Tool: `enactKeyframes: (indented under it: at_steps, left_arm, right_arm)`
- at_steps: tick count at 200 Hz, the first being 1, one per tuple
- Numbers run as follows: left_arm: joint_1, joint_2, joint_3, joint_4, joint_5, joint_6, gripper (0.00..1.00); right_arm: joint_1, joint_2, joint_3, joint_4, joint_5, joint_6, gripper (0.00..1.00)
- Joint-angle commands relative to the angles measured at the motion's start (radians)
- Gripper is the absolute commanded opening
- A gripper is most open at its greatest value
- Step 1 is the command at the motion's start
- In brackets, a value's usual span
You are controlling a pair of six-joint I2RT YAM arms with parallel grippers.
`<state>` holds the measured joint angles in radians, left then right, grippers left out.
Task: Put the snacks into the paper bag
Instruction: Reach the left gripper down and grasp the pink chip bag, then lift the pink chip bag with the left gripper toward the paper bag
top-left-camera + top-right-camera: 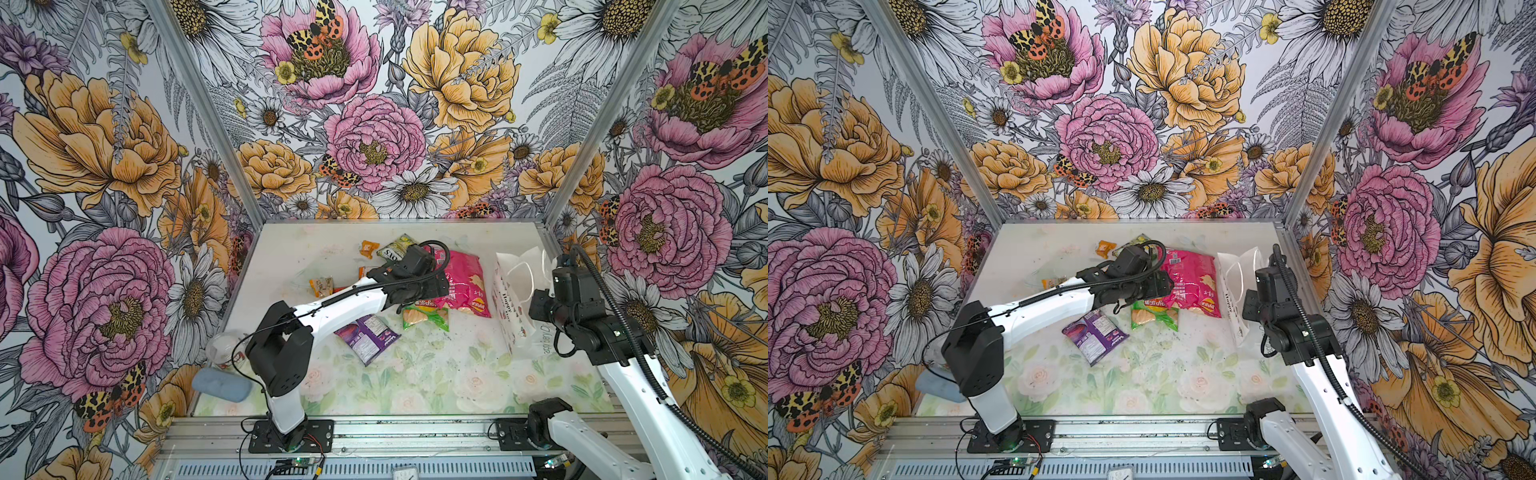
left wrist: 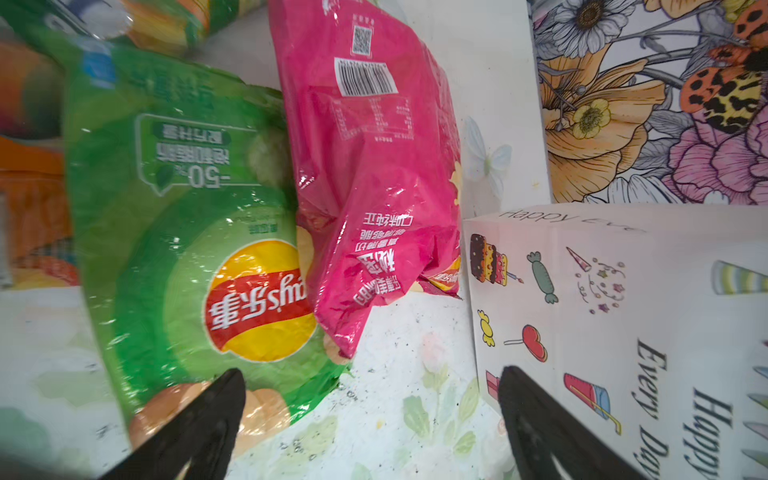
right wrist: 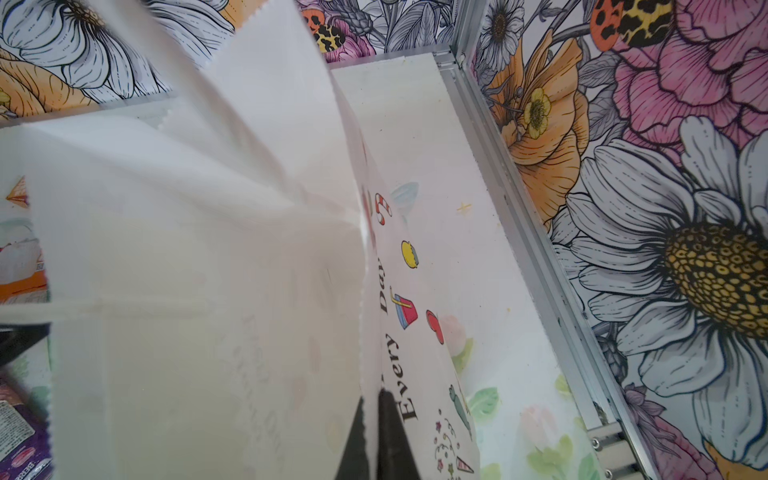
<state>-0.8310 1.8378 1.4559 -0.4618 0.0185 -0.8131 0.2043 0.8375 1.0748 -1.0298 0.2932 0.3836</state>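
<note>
The left hand [image 2: 370, 374] hangs spread wide above the bench [image 2: 395, 415], with one finger over the lower end of the green chip packet [image 2: 187, 249]. This packet lies touching the pink packet [image 2: 374, 166], just beside the standing paper bag [image 2: 623, 311]. The right hand [image 3: 372, 397] is pressed together on the bag's thin wall near the rim. I judge the packets to be light, puffy and slippery, with chips that break. It is better to pinch the flat sealed end, not the middle.
</note>
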Motion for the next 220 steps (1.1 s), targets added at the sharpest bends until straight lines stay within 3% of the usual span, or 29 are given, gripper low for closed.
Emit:
enactKeyframes:
  at_steps: [1,70,170,194,220]
  left_arm:
    - [0.004,0.120,0.076,0.006,0.029,-0.084,0.97]
    - [0.004,0.293,0.236,-0.067,0.017,-0.107,0.98]
    - [0.002,0.407,0.335,-0.069,0.026,-0.067,0.75]
    - [0.004,0.408,0.335,-0.069,0.030,-0.056,0.59]
    - [0.004,0.366,0.322,-0.069,0.002,-0.021,0.34]
  right_arm:
    - [-0.009,-0.019,-0.017,0.059,-0.015,0.012,0.00]
    - [-0.013,-0.027,-0.033,0.086,-0.061,0.008,0.00]
    - [-0.013,-0.025,-0.047,0.096,-0.063,0.019,0.00]
    - [-0.013,-0.026,-0.047,0.094,-0.047,0.027,0.00]
    - [-0.018,-0.022,-0.043,0.090,-0.023,0.037,0.00]
